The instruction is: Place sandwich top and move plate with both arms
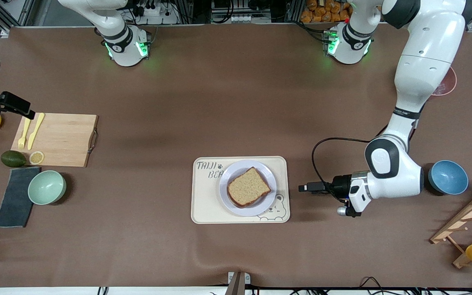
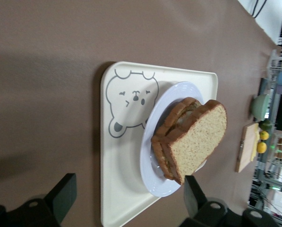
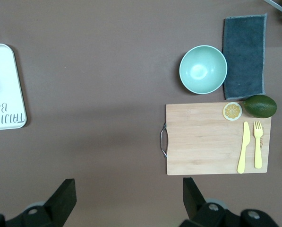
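sandwich top (image 1: 248, 187) rests, seemingly tilted, on plate (image 1: 227, 197).

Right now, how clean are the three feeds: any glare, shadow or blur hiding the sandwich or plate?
Front view: even light, no glare; the sandwich top and plate read sharply, with soft arm shadows on the brown table. Left wrist view: the bread is crisp, the things along the table's end are blurred and the surface past the table's edge is bright white. Right wrist view: flat light, sharp; only the tray edge shows.

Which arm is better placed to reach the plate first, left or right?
Left. The left gripper hangs open beside the tray, pointing at the plate. The right gripper hangs open over the cutting board.
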Motion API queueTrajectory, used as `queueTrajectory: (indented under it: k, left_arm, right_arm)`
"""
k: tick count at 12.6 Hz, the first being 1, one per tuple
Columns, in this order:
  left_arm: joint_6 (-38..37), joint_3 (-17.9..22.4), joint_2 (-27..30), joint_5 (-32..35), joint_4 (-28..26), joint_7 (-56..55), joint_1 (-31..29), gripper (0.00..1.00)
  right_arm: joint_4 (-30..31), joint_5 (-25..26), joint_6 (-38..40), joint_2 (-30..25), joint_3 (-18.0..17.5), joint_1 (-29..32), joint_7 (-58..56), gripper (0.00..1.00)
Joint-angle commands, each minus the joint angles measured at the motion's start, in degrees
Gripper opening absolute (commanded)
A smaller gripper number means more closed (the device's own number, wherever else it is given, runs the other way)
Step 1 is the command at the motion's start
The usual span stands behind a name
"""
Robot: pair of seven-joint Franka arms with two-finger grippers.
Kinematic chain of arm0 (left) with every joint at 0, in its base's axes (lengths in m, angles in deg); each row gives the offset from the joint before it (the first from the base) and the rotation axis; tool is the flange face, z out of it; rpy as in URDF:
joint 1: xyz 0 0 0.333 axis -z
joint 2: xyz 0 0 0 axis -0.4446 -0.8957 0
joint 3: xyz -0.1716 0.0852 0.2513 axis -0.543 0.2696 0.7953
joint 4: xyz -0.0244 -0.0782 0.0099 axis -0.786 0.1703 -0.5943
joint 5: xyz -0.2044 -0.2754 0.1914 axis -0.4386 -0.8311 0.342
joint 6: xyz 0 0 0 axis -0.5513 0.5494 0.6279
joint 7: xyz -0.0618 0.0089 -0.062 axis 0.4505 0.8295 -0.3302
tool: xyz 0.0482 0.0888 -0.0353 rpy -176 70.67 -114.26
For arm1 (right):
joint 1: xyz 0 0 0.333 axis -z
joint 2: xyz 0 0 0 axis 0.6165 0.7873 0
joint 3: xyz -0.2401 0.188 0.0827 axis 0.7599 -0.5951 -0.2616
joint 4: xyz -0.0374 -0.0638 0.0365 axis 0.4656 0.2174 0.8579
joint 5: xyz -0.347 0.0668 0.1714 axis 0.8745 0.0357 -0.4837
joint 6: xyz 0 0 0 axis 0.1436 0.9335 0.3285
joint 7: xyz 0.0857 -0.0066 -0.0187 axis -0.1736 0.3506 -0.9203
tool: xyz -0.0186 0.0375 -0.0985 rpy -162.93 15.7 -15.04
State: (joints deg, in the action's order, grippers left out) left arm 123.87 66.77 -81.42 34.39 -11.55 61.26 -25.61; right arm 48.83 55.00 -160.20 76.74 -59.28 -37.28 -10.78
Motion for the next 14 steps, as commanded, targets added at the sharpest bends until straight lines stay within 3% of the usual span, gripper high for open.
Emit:
queueTrajectory:
  k: [1, 4, 8, 14]
  left_arm:
    - [0.3, 0.1, 2.5, 9.3, 0.8, -6.1, 0.8, 1.0]
    - [0.1, -0.5, 4.3, 21.7, 0.9, -13.6, 0.9, 1.0]
    - [-1.0, 0.1, 7.9, 23.5, 0.7, -14.3, 0.0, 1.0]
    - [-10.2, 1.9, 14.7, 35.1, 0.7, -16.3, -1.7, 1.0]
  right_arm:
    - [-0.3, 0.5, 0.8, -0.3, -0.8, 0.9, 0.7, 1.0]
    - [-0.3, 0.5, 0.8, -0.3, -0.8, 0.9, 0.7, 1.0]
    - [-0.2, 0.5, 0.7, -0.3, -0.8, 0.9, 0.7, 1.0]
    - [-0.2, 0.5, 0.7, -0.3, -0.8, 0.8, 0.7, 1.0]
